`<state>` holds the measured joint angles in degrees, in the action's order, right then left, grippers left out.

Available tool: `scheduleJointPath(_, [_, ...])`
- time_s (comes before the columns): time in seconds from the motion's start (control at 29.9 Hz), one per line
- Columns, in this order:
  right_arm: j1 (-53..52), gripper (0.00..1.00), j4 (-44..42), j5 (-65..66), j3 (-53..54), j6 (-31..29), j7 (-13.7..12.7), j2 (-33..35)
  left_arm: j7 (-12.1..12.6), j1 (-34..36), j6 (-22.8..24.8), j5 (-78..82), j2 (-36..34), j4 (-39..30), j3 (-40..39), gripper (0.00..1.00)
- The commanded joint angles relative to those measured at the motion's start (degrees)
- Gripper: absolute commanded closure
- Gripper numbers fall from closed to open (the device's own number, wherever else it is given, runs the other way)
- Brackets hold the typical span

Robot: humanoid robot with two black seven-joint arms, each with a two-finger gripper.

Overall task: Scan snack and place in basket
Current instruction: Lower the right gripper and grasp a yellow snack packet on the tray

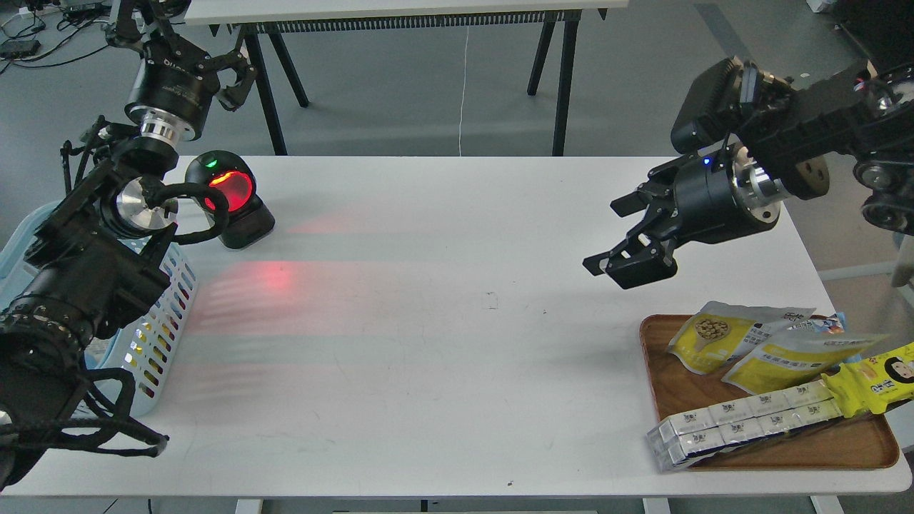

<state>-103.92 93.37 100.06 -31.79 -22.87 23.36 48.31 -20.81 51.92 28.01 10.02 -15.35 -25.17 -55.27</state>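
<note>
**Q:** Start at your hands. What are they doing?

**Me:** My right gripper (pixel 632 265) hangs above the desk's right side with its fingers spread and nothing between them. It sits just beyond the far edge of the wooden tray (pixel 664 389), not touching anything. My left gripper (pixel 232 75) is raised past the desk's far left corner; its fingers look parted and I see nothing in them

**Q:** And the snack?

**Me:** The snack (pixel 714 337), the yellow and silvery pouch with the round picture of tan balls, lies flat in the tray's far left corner, near my right gripper and a little below it in the view. A similar yellow pouch (pixel 792 357) without the picture overlaps it on the right, and a long white multipack (pixel 742 421) lies along the tray's near side with another yellow packet (pixel 882 378) at its right end

**Q:** Where does it have to go?

**Me:** First past the scanner (pixel 232 196), which stands lit red near the far left corner of the desk, throwing a red glow on the white top. Then into the basket (pixel 161 335) at the left edge, partly hidden behind my left arm

**Q:** So how far along are you?

**Me:** Right at the beginning, I'd judge. The snack isn't picked up, nothing is scanned, though something yellow shows through the basket's slots. Grasp, scan and drop are all left
</note>
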Motion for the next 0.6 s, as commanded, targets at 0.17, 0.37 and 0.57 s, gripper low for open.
scheduleJointPath(0.17, [1.26, 0.32, -0.03, 15.67, -8.29, 0.02, 0.63, 3.64, -0.11, -0.24, -0.01, -0.09, -0.12, 0.03, -0.01, 0.01])
scheduleJointPath(0.37, [4.42, 0.38, -0.73, 17.8, -8.29, -0.07, 0.63, 4.52, -0.37, -0.42, -0.01, -0.09, -0.11, 0.03, -0.01, 0.01])
scheduleJointPath(0.57, [6.62, 0.51, -4.24, 18.15, -8.03, 0.02, 0.54, 3.99, -0.37, -0.51, -0.01, -0.09, -0.03, 0.12, -0.01, 0.01])
